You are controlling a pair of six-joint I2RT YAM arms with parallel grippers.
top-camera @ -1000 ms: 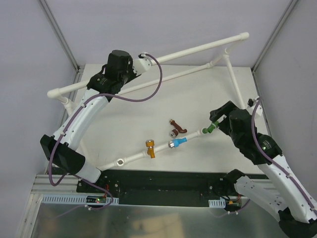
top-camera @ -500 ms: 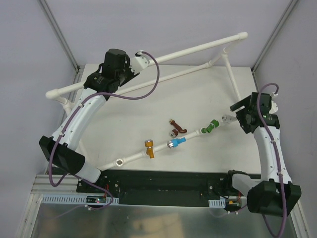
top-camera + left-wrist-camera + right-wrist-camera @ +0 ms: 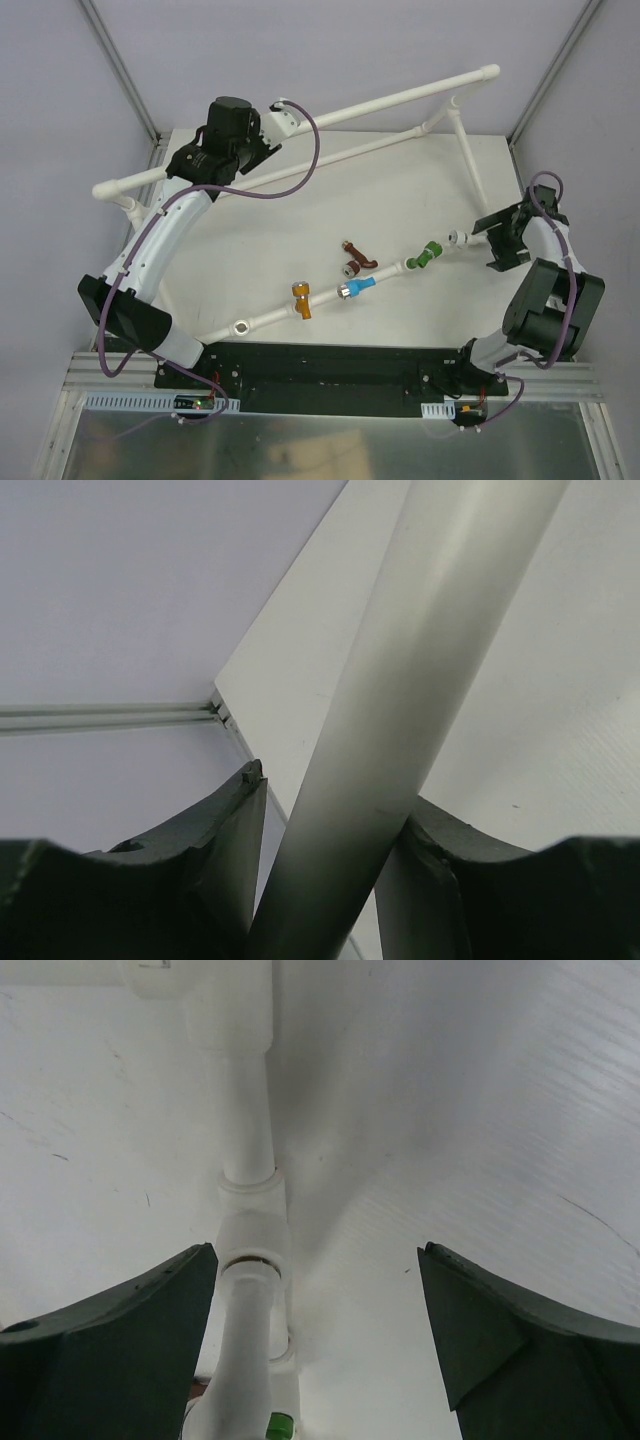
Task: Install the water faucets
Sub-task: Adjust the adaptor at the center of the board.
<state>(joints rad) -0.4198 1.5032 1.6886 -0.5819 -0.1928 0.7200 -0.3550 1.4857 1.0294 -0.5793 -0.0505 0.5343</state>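
Faucet positions are as follows. The orange faucet (image 3: 303,299), the blue faucet (image 3: 358,287) and the green faucet (image 3: 430,251) sit in that order, left to right, along the low front pipe (image 3: 270,315) of the white pipe frame (image 3: 400,100), which runs diagonally across the table (image 3: 400,190). The orange faucet hangs toward the near edge. The blue faucet shows its silver end on the left side. The green faucet is closest to the elbow joint (image 3: 459,238) at the right end of that pipe. The brown faucet (image 3: 357,259) is off the pipe: it lies loose on the table just behind the blue faucet, apart from the frame. A fitting with a round opening (image 3: 241,326) is at the near-left end of the front pipe. The left gripper (image 3: 335,790) is at the far-left part of the table, clamped on the upper rail of the frame; the wrist view shows the rail filling the gap, with both fingers against it. The right gripper (image 3: 315,1250) is at the right side of the table, beside the elbow joint, with its fingers spread wide and nothing held. In its wrist view the pipe passes close to one finger (image 3: 150,1320), with a clear gap to the other, and a small piece of the green faucet shows at the bottom edge.
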